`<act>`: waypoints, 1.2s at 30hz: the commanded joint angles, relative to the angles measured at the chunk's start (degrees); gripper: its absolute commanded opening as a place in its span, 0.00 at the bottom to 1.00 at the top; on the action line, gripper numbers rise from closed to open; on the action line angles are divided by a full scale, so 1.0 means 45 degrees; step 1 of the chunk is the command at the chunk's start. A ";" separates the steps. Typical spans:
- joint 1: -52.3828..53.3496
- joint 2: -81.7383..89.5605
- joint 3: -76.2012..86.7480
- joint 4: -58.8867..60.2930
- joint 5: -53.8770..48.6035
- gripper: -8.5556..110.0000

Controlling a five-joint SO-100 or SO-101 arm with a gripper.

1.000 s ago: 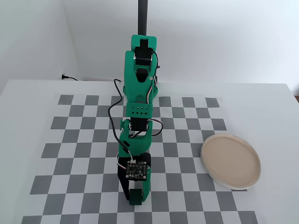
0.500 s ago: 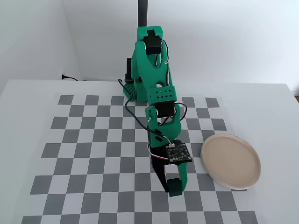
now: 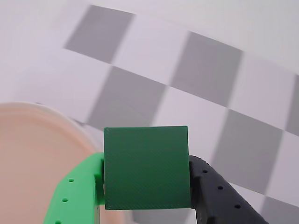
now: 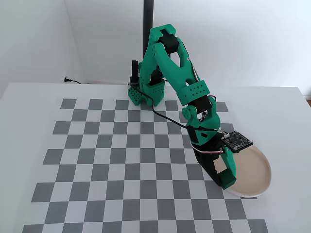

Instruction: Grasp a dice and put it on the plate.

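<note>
Green and black plastic fingers make up the tool (image 3: pixel 146 186), and in the wrist view they are clamped on the dice (image 3: pixel 146 167), one finger against each side of it: the bright green finger (image 3: pixel 77 191) on the left of that picture, the black finger (image 3: pixel 219 196) on the right. The dice is a dark green cube with a plain, finely ribbed face turned to the camera and no pips to be seen. It sits square between the fingers, its top edge level.

Just behind and to the left of the tool in the wrist view lies the plate (image 3: pixel 32 154), beige-pink with a paler rim; part of it shows below the dice, between the fingers. Whether the dice touches the plate cannot be told from here.

In the fixed view the tool (image 4: pixel 224 180) points down over the left edge of the plate (image 4: pixel 255 170), and the dice is visible at the tips of the fingers. A small dark circuit board (image 4: pixel 237 140) sits on the wrist just above.

Further out, the grey-and-white checkered mat (image 4: pixel 121 160) covers the white worktop (image 4: pixel 29 102), and the arm (image 4: pixel 172 68) rises from its green base (image 4: pixel 143 94) at the far edge of the mat.
</note>
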 commanded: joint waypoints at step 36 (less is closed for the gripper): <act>-0.2949 -0.1016 -0.0215 -0.2187 0.0234 0.18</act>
